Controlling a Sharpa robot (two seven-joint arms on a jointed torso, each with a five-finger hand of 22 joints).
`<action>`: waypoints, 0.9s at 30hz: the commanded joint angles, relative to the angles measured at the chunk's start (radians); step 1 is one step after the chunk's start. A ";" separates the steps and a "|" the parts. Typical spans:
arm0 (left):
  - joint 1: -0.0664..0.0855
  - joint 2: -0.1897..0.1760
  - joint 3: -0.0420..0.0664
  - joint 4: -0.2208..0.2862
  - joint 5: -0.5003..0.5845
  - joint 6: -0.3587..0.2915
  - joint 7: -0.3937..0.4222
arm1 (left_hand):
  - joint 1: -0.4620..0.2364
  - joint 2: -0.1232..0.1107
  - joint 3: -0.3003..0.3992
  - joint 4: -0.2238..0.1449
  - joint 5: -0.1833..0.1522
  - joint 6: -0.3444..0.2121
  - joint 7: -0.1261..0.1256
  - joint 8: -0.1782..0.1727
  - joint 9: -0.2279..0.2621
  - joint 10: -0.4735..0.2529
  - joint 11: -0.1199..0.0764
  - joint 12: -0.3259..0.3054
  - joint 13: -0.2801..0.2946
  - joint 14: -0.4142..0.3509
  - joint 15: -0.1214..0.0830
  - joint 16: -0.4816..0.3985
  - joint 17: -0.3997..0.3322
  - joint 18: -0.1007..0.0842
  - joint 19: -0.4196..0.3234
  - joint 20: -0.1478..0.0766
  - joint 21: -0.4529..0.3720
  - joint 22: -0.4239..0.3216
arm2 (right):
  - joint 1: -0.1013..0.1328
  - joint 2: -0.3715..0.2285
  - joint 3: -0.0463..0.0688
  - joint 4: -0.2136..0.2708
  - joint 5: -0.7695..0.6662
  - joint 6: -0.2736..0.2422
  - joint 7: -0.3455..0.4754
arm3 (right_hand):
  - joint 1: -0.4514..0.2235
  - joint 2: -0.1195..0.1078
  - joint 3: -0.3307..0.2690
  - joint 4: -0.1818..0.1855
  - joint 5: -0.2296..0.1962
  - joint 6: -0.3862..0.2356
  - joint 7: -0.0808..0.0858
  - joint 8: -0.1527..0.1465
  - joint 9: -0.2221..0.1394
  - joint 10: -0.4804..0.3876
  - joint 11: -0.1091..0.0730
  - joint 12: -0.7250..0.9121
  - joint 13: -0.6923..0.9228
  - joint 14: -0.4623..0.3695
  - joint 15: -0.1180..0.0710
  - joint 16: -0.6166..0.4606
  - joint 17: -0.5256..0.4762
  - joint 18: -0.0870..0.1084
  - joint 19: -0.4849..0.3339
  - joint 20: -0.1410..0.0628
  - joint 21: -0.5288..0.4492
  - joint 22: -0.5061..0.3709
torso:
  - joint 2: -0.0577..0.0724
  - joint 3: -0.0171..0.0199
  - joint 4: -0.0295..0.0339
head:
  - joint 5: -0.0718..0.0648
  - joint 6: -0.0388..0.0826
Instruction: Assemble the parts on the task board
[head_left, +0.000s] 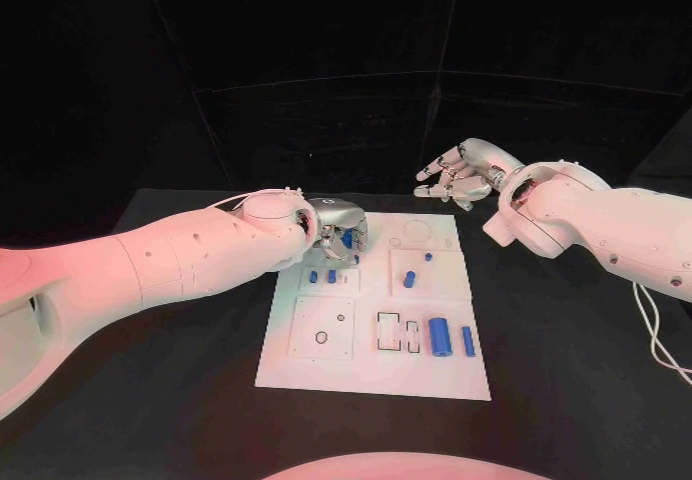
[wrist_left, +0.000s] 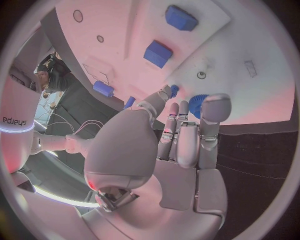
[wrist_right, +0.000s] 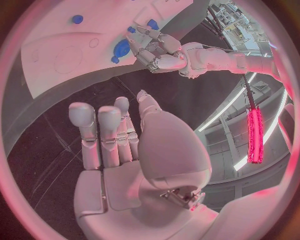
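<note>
Several small blue parts lie on the white board (head_left: 310, 375), which sits in the middle of the black counter (head_left: 577, 390). A large blue cylinder (head_left: 438, 336) and a slimmer blue pin (head_left: 467, 341) lie side by side near the board's near right corner, just beside a rectangular outlined slot (head_left: 392, 332). Farther up the board a blue peg (head_left: 410, 279) and a smaller blue piece (head_left: 427, 256) lie close together, and two short blue blocks (head_left: 315, 275) lie at the left edge, just under the left arm. A drawn circle (head_left: 417, 231) marks the board's far right area.

The left hand (head_left: 336, 228) hangs over the board's far left corner, fingers (wrist_left: 187, 145) pointing down at the board and lying curled and close together; a ridged blue disc (wrist_left: 199, 104) lies right at their tips. Whether they touch or hold it cannot be told. The left arm covers part of the board's left edge.

The right hand (head_left: 464, 172) hovers beyond the board's far right corner, well apart from every part, its fingers (wrist_right: 100, 135) loosely spread and holding nothing.
</note>
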 joint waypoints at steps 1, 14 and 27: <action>0.000 0.007 0.001 -0.007 -0.012 0.016 -0.006 | -0.002 0.012 0.008 0.000 -0.004 0.009 -0.001 -0.007 -0.002 0.014 -0.001 -0.005 -0.003 0.030 -0.001 0.003 -0.002 -0.010 0.009 0.001 0.008 0.007 | 0.002 0.002 0.001 0.001 -0.002 -0.003 0.009 | 0.007 0.004 -0.001 0.001 0.004 -0.009 0.000 -0.001 0.000 -0.004 0.000 -0.003 -0.001 0.005 0.000 -0.003 0.001 0.019 0.005 0.000 -0.006 -0.001 | 0.000 0.0000 0.0004 | 0.000 -0.002; -0.012 0.029 0.001 -0.031 -0.041 0.054 -0.031 | -0.006 0.013 0.016 -0.003 -0.008 0.019 -0.005 -0.012 -0.007 0.036 -0.005 -0.008 -0.012 0.030 -0.005 0.002 -0.009 -0.012 0.012 -0.001 0.020 0.021 | 0.002 0.003 0.001 0.001 -0.002 -0.003 0.009 | 0.007 0.004 -0.001 0.001 0.004 -0.009 0.000 -0.001 0.000 -0.004 0.000 -0.003 -0.001 0.005 0.000 -0.003 0.001 0.019 0.005 0.000 -0.006 -0.001 | 0.000 -0.0007 0.0003 | -0.002 -0.005; -0.015 0.031 0.001 -0.033 -0.054 0.070 -0.040 | 0.008 0.037 0.054 -0.019 -0.014 0.061 -0.017 -0.010 -0.010 0.101 -0.021 -0.002 -0.020 0.033 -0.017 0.007 -0.009 -0.019 0.021 -0.010 0.059 0.068 | 0.002 0.004 0.001 0.001 -0.002 -0.003 0.009 | 0.007 0.004 -0.001 0.001 0.004 -0.009 0.000 -0.001 0.000 -0.004 0.000 -0.003 -0.001 0.005 0.000 -0.003 0.001 0.019 0.005 0.000 -0.006 -0.001 | -0.001 -0.0006 0.0016 | -0.003 -0.009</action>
